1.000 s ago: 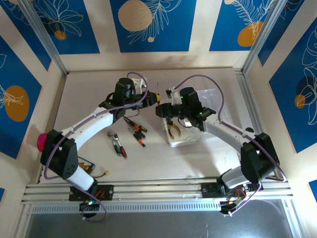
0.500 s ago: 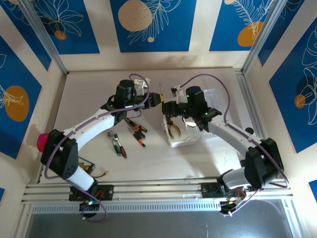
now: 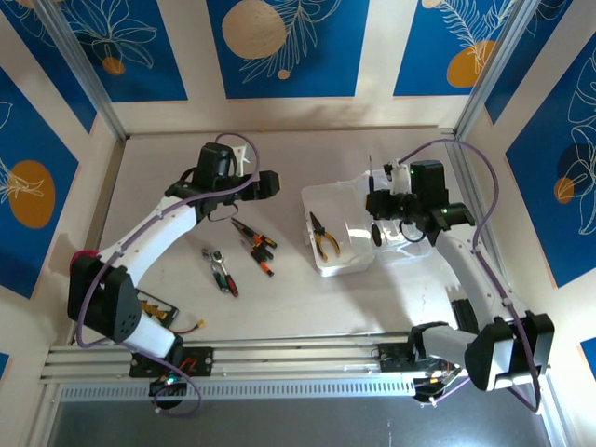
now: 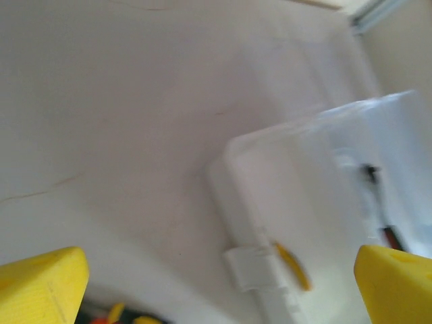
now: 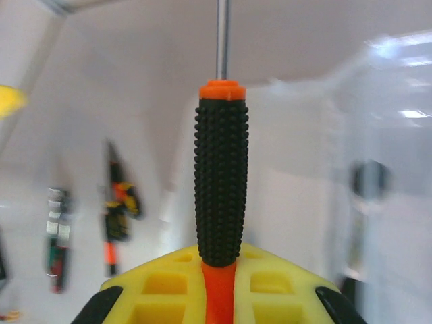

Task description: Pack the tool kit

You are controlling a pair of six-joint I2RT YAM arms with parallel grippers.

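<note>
We are seeing the right tool (image 3: 385, 207) clamping a black-and-orange screwdriver (image 5: 219, 182) over the open clear case (image 3: 349, 264) on the table (image 3: 168, 158), yellow-handled pliers (image 3: 323, 239) lying inside, while the left tool (image 3: 271, 184) is hanging near it, fingers apart.

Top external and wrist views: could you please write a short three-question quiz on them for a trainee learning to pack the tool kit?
1. True or false: the yellow-handled pliers lie inside the clear case.
2. What does the right hand hold? A) a screwdriver B) a wrench C) nothing
3. Fill in: the left hand is empty, its jaws ____.

Key: 1 true; 2 A; 3 open.
</note>
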